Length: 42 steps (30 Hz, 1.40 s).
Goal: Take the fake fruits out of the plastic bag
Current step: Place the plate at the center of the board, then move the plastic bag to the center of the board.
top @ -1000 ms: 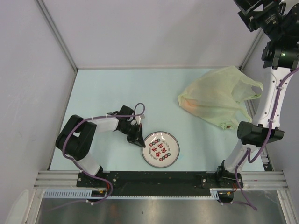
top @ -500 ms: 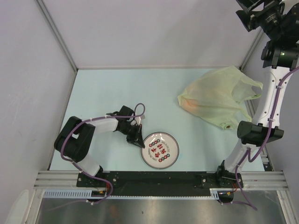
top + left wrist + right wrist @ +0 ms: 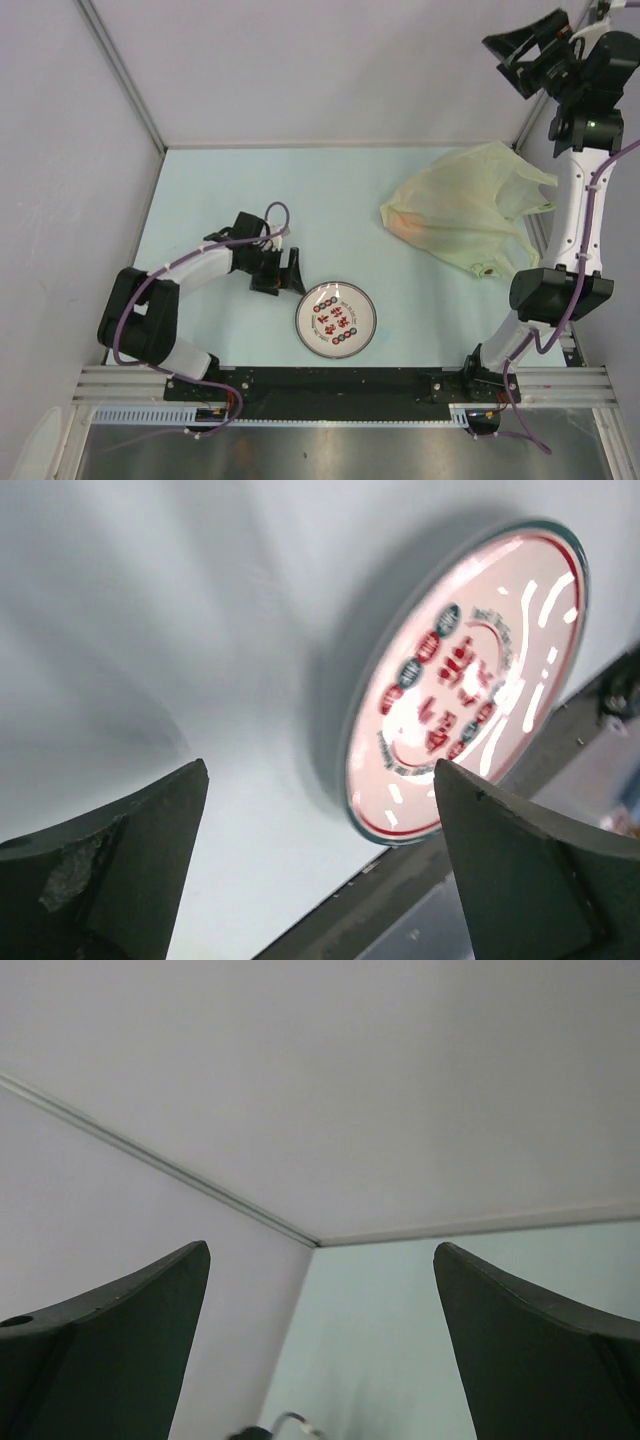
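The plastic bag (image 3: 468, 208) lies crumpled at the table's back right, pale yellowish and translucent. The fake fruits are hidden inside it; only an orange tint (image 3: 407, 228) shows through its left end. My left gripper (image 3: 296, 272) rests low on the table just left of the white plate (image 3: 337, 320), open and holding nothing. In the left wrist view its gripper (image 3: 320, 865) has the plate (image 3: 470, 680) ahead and to the right, beyond the fingers (image 3: 125, 865). My right gripper (image 3: 512, 58) hangs high above the bag, open and empty; in its wrist view the gripper (image 3: 320, 1345) faces the back wall.
The plate with red marks sits near the table's front edge, close to the black base rail (image 3: 340, 382). Grey walls enclose the table on the left, back and right. The right arm's white link (image 3: 572, 215) stands beside the bag's right edge.
My left gripper has opened and drawn back to the left, away from the plate, which shifted slightly left. The right wrist has swung and dropped a little.
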{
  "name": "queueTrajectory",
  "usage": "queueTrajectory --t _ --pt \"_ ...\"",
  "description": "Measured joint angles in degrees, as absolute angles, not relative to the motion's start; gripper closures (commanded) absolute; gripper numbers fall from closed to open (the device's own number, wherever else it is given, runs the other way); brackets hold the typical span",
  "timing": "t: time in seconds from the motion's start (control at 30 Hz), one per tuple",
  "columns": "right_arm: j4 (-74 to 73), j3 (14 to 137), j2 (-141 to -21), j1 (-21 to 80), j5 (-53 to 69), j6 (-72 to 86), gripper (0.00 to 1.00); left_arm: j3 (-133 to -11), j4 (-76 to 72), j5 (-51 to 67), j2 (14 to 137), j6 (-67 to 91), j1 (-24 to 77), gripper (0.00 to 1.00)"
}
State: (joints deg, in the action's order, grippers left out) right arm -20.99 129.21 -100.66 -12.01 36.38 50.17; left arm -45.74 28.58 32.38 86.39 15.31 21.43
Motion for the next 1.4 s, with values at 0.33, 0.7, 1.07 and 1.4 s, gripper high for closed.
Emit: queueTrajectory --t 0.33,0.7,1.07,1.4 --pt "-33.54 94.8 -87.72 -9.56 36.8 25.65 0.0 -55.33 36.1 25.69 79.44 3.95 19.03 0.0" --pt "-52.82 86.8 -70.11 -18.61 25.04 -0.45 0.0 -62.33 34.04 28.71 80.01 0.05 20.99 0.0" --pt "-53.3 68.82 -75.44 -27.49 -7.9 -27.49 0.0 -63.0 29.56 24.47 74.7 -1.06 25.87 0.0" --pt "-48.05 69.04 -73.6 -28.42 5.85 -38.26 0.0 -59.57 27.7 28.14 74.08 -2.11 26.02 0.0"
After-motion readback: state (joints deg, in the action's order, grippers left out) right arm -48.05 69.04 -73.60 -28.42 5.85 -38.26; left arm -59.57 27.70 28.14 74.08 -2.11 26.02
